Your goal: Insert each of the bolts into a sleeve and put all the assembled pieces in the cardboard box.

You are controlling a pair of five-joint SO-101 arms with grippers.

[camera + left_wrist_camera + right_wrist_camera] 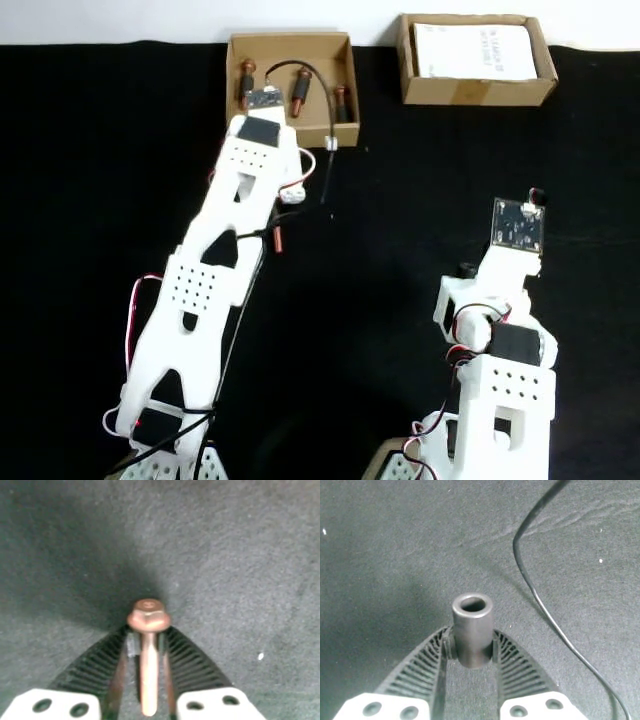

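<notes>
Counting what look like three assembled pieces [299, 92] in the cardboard box [290, 40]; left pincer [148, 636] clamps a bolt [148, 617], right pincer [471, 639] clamps a sleeve [472, 622], each jutting past its tips, so joining and boxing remain.

Two boxes [290, 42] [475, 92], perhaps three assembled pieces [246, 80], one bolt [148, 622], one sleeve [472, 630].

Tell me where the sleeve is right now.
In the right wrist view, the sleeve is clamped between the right gripper's fingers above the black cloth, with a thin black cable passing beside it.
</notes>
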